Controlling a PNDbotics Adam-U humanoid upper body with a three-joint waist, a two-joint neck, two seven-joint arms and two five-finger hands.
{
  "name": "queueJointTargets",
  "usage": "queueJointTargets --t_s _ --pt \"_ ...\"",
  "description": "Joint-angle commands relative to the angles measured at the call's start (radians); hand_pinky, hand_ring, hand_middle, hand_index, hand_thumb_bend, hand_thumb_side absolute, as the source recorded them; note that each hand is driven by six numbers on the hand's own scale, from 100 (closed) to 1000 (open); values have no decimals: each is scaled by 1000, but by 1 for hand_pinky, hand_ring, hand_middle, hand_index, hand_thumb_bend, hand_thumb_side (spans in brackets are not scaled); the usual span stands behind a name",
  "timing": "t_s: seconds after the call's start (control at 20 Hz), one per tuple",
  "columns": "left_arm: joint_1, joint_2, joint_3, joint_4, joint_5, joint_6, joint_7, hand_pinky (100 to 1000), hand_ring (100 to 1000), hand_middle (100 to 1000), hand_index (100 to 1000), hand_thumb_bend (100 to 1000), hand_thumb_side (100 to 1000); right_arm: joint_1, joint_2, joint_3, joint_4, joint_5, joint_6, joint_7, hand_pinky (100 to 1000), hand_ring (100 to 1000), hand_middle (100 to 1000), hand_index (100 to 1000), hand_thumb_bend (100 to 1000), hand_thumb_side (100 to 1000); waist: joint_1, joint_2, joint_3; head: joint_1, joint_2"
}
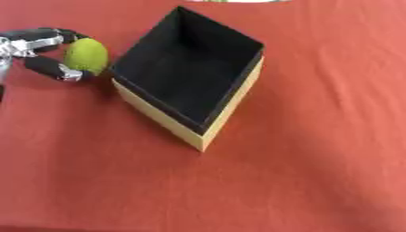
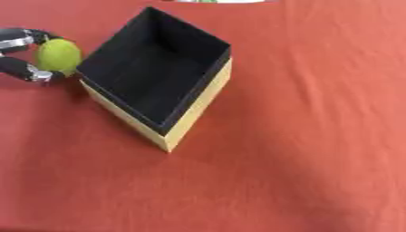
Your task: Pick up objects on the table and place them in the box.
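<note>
The open box's near corner pointed at the camera on the red tabletop, and just left of its far-left wall the yellow-green fruit sat pinched in the left robot hand, long axis roughly upright, the box opening lying to its right.

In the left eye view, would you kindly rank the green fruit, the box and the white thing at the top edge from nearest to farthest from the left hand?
1. Green fruit, within the left hand's fingers.
2. Box, just right of it.
3. White thing, at the far edge.
</note>
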Motion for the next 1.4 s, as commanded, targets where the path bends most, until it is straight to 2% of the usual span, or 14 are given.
queueJointTargets --t_s 0.05,0.2,0.35,0.45,0.55,0.7,0.75,0.85,0.95,1.15,1.4 --pt "-11 14 4 0 -11 -79 -65 940 902 884 983 372 542 -11 -10 -12 -15 -5 1 -5 746 625 637 836 100 588 -1 -20 -2 4 -7" --pt "-11 10 3 0 4 -83 -64 896 855 822 963 279 524 -10 -9 -13 -15 -6 1 -6 746 626 637 834 100 588 -2 -20 -2 5 -5" --pt "-11 7 2 -10 33 -79 -57 865 827 801 950 219 529 -7 -9 -14 -15 -6 2 -6 746 626 637 832 100 588 -3 -21 -1 6 -3" --pt "-11 9 2 -19 48 -64 -44 833 799 780 929 159 483 -6 -9 -15 -15 -6 2 -7 745 626 636 831 100 588 -3 -22 -1 6 -1" --pt "-11 12 1 -30 49 -47 -17 793 767 746 887 100 347 -4 -9 -16 -15 -6 2 -8 745 627 636 830 100 589 -2 -24 0 6 0" --pt "-8 14 0 -43 40 -22 36 751 738 718 852 100 235 -3 -8 -16 -15 -5 2 -8 745 627 636 829 100 589 -3 -26 1 5 1" --pt "-7 15 1 -48 38 -15 52 728 714 696 829 100 164 -2 -8 -17 -15 -5 3 -9 745 627 636 829 100 589 -3 -27 1 4 2" --pt "-7 17 3 -62 33 4 86 702 680 667 803 100 103 0 -8 -17 -15 -5 3 -9 745 627 636 829 100 589 -3 -29 2 2 4" --pt "-7 21 9 -92 28 23 135 670 638 621 757 100 100 1 -8 -18 -15 -4 3 -9 745 627 636 828 100 589 -3 -31 4 -1 6" --pt "-2 24 21 -187 9 55 253 664 611 604 738 100 100 3 -9 -20 -15 -3 3 -10 745 627 636 828 100 590 -2 -33 7 -9 10" --pt "-9 11 22 -309 15 85 312 649 590 594 730 100 100 3 -9 -20 -15 -2 3 -9 745 628 636 826 100 590 -4 -35 9 -16 14"
